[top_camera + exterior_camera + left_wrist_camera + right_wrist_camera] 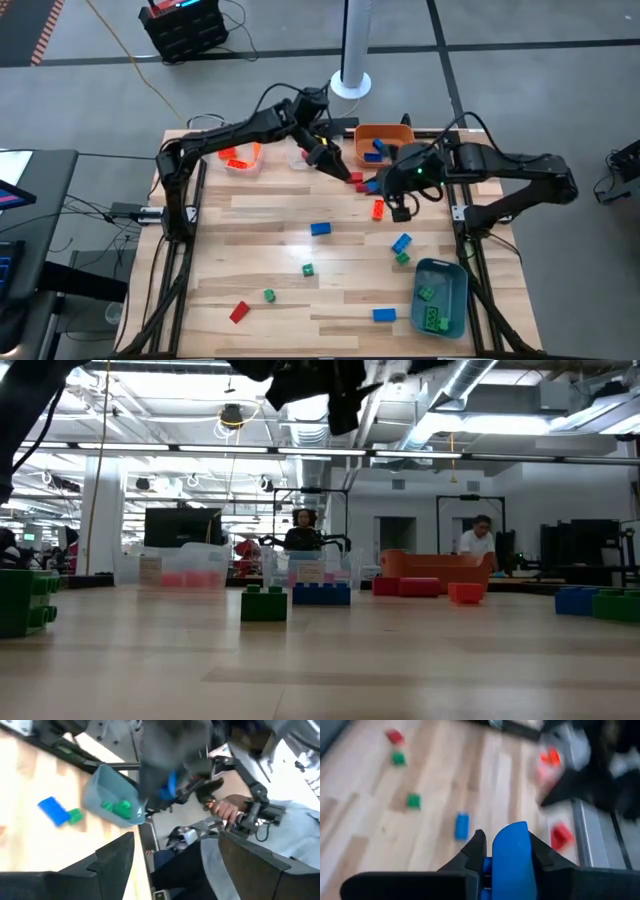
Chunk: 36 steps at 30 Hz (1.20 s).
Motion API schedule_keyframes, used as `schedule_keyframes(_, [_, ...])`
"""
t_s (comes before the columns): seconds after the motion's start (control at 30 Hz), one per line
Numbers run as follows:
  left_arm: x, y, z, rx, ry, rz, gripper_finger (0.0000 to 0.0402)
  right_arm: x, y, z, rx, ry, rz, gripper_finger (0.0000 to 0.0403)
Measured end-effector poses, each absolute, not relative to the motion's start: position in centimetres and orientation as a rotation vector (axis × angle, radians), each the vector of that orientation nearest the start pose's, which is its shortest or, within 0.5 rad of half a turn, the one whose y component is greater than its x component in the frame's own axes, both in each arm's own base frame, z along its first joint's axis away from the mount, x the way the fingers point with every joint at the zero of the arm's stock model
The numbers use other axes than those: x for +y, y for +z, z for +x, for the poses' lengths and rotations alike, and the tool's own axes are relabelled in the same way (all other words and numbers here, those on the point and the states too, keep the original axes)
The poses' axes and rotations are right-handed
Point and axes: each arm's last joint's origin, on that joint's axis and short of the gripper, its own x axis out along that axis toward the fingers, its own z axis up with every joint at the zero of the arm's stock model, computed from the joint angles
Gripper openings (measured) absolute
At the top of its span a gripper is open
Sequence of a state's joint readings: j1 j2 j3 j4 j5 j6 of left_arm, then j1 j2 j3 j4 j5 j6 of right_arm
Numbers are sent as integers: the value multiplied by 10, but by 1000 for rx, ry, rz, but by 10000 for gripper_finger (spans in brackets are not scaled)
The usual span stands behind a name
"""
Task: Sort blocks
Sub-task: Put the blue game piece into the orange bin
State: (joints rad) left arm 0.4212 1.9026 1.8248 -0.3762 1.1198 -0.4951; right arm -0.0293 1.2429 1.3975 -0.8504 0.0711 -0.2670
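Observation:
Small studded blocks in red, orange, blue and green lie scattered on the wooden table (pixel 260 215). Among them are a blue one (pixel 320 229), a green one (pixel 307 269) and a red one (pixel 239 312). My right gripper (pixel 376 188) hangs over the far middle of the table and is shut on a blue block (pixel 511 851). My left gripper (pixel 333 163) hovers open and empty just beyond it, toward the far edge; its fingers frame the left wrist view (pixel 176 838). Both grippers are well above the tabletop in the low view (pixel 340 395). My right gripper pinches the blue block between its two fingers, one finger (pixel 476 847) on each long side. The block's rounded end (pixel 511 831) sticks out past the fingertips. It is lifted clear of the table.
An orange bin (pixel 398 133) with blue blocks sits at the far edge. A clear bin (pixel 243 160) with orange blocks is at the far left. A blue-grey bin (pixel 452 280) with green blocks is at the near right. A person's hand (pixel 226 811) shows beyond the table.

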Motion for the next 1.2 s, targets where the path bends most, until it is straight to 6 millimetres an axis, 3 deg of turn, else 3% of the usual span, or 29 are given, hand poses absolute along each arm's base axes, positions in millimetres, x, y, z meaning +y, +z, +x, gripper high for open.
schedule_keyframes(0.1, [157, 352, 396, 529, -527, -783, 285, -35, 380, 234, 819, -106, -213, 88])
schedule_keyframes(0.23, [155, 343, 391, 600, -444, -741, 285, -82, 349, 230, 947, -271, -114, 88])
schedule_keyframes(0.47, [118, 348, 364, 842, -201, -447, 283, -170, 286, 217, 1045, -572, 174, 107])
schedule_keyframes(0.63, [92, 359, 350, 950, -22, -217, 270, -213, 252, 220, 1061, -692, 314, 108])
schedule_keyframes(0.77, [77, 355, 350, 1022, 8, -153, 264, -231, 225, 226, 1124, -717, 384, 113])
schedule_keyframes(0.93, [66, 334, 355, 1073, 33, -104, 263, -241, 203, 235, 1216, -679, 418, 148])
schedule_keyframes(1.07, [60, 312, 361, 1076, 83, -57, 263, -247, 207, 241, 1219, -678, 439, 196])
schedule_keyframes(1.2, [55, 295, 365, 1058, 96, -35, 263, -248, 233, 242, 1195, -692, 423, 233])
